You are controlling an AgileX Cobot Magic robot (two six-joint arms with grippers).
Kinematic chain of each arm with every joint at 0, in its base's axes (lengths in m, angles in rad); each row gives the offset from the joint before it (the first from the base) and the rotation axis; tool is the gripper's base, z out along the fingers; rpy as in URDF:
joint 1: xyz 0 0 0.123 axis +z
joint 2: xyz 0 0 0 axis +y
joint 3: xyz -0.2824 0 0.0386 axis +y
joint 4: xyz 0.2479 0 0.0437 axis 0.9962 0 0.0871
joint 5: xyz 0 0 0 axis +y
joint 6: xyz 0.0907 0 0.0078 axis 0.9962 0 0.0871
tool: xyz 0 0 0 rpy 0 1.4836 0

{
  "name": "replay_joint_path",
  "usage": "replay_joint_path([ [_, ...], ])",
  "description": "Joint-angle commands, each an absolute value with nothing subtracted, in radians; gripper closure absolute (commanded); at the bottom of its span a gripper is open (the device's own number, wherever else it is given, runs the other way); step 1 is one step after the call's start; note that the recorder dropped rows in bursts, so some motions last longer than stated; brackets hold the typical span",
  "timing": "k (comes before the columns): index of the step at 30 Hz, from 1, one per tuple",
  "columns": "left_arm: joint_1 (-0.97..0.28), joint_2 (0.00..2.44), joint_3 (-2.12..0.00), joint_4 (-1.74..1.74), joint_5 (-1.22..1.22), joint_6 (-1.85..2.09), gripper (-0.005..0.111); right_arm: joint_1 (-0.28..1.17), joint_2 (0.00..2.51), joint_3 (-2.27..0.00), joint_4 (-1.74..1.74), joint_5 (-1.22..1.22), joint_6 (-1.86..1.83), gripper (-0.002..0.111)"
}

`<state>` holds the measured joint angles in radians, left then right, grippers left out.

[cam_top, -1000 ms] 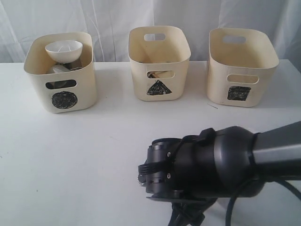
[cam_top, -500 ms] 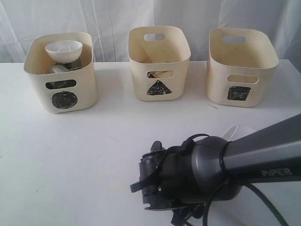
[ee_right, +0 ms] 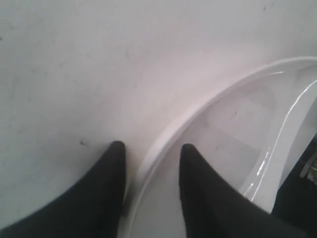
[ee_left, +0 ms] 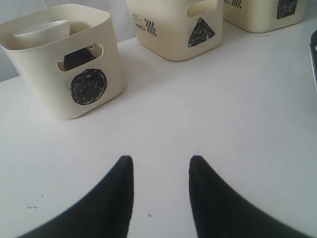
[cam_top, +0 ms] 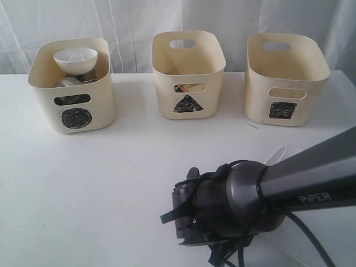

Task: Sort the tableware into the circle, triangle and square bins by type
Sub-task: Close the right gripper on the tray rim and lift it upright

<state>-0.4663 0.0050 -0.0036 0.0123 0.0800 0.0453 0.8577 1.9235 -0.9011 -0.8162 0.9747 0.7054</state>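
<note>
Three cream bins stand in a row at the back of the white surface (cam_top: 100,183), in front of a white curtain (cam_top: 133,19). The circle bin (cam_top: 47,89), on the left, holds a white bowl (cam_top: 75,58) upright on top of grey metal things (cam_top: 69,82), mostly hidden. The triangle bin (cam_top: 167,83) is in the middle, the square bin (cam_top: 260,103) on the right. In the foreground the dark right arm (cam_top: 245,197) reaches in from the right edge, low over the surface. Just behind it shows a small piece of a white plate (cam_top: 276,154).

Dark grey right arm (cam_top: 311,172), white PiPER lettering (cam_top: 314,197), black cables (cam_top: 222,257), small screws (cam_top: 193,221); black tapered claw fingers (ee_left: 116,198)
</note>
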Motion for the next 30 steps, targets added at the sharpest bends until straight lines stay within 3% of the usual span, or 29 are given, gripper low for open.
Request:
replay_joint_path([
  [1, -0.465, 0.000, 0.000, 0.000, 0.079, 0.045, 0.064, 0.847, 1.946, -0.859, -0.747, 0.877, 0.731, 0.096],
  [3, -0.465, 0.000, 0.000, 0.000, 0.079, 0.045, 0.064, 0.847, 1.946, -0.858, -0.743, 0.859, 0.737, 0.108],
  [14, -0.465, 0.000, 0.000, 0.000, 0.079, 0.045, 0.064, 0.849, 1.853, -0.858, -0.718, 0.798, 0.762, 0.108],
  [30, -0.465, 0.000, 0.000, 0.000, 0.079, 0.045, 0.064, 0.849, 1.492, -0.900, -0.768, 0.785, 0.797, 0.108],
])
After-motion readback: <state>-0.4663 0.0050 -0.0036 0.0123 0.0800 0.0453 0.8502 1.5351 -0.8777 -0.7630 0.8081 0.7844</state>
